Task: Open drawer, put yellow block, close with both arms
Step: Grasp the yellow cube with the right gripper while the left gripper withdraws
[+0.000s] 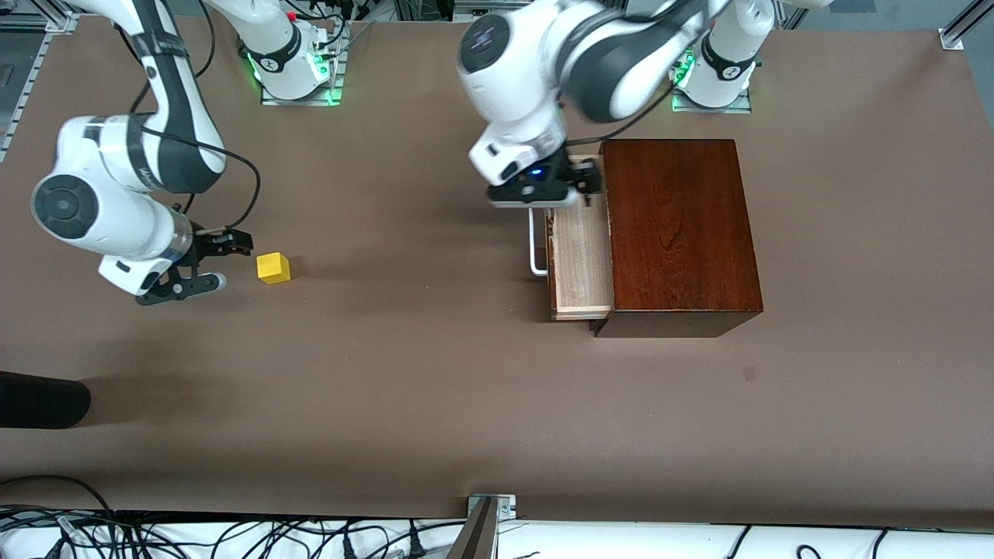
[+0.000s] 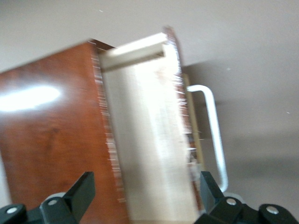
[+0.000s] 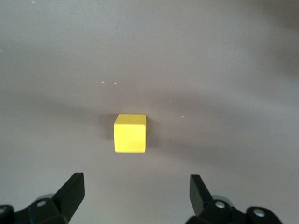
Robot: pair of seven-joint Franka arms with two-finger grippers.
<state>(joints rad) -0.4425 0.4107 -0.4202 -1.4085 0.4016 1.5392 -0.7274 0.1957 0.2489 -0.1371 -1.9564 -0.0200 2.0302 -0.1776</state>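
Observation:
The drawer (image 1: 580, 260) stands pulled out of the dark mahogany box (image 1: 679, 225), its pale wood tray bare inside and its white bar handle (image 1: 536, 248) facing the right arm's end of the table. My left gripper (image 1: 576, 185) hangs open over the drawer's end nearest the robot bases. In the left wrist view the tray (image 2: 149, 140) and handle (image 2: 212, 130) lie under the open left gripper (image 2: 145, 191). The yellow block (image 1: 273, 268) sits on the table. My right gripper (image 1: 225, 262) is open just beside it, apart from it. In the right wrist view the block (image 3: 130, 133) lies ahead of the open gripper (image 3: 135, 191).
A black rounded object (image 1: 39, 400) juts in at the table's edge toward the right arm's end. Cables (image 1: 233, 536) and a metal bracket (image 1: 489, 512) run along the edge nearest the front camera. Brown tabletop (image 1: 419, 310) stretches between block and drawer.

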